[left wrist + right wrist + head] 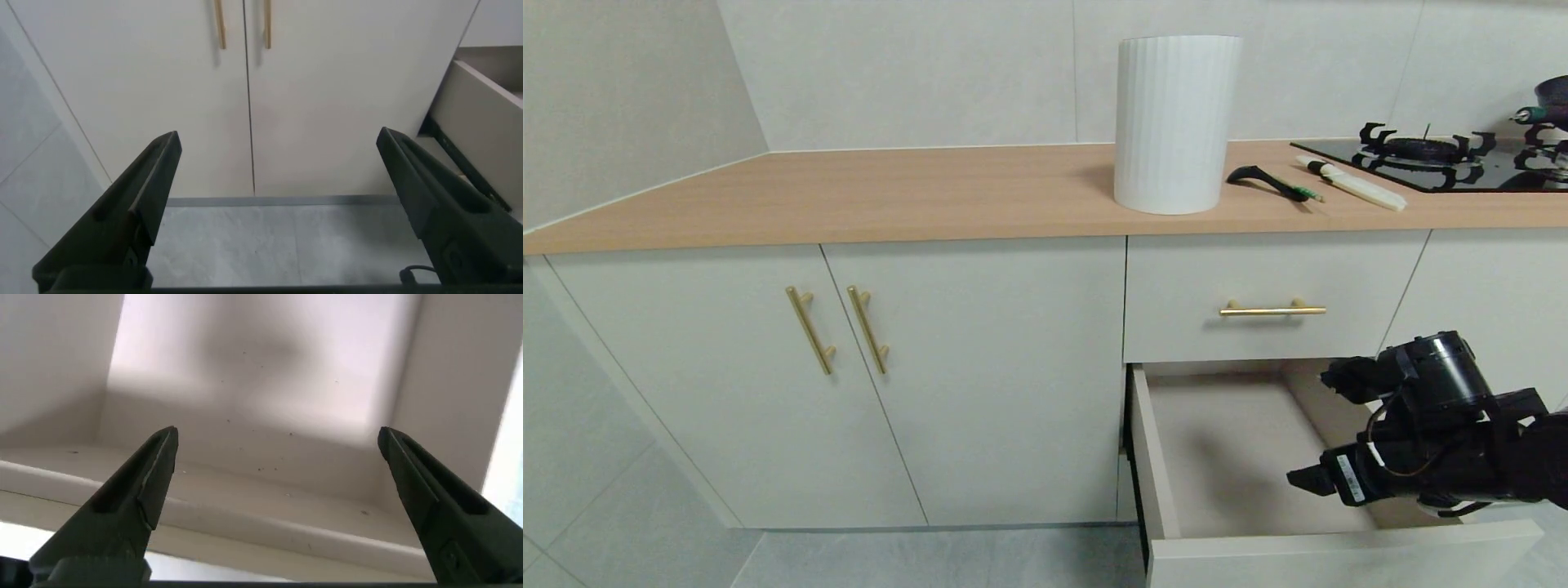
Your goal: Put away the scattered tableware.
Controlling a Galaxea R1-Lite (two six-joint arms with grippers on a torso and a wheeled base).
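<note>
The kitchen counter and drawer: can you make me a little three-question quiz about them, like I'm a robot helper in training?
1. True or false: the lower drawer is pulled open.
2. What lies on the counter between the tall white container and the stove? A) two utensils B) a plate C) a cup
3. Fill in: the right gripper is at the drawer with its fingers ____.

Key: 1 true; 2 A; 3 open.
</note>
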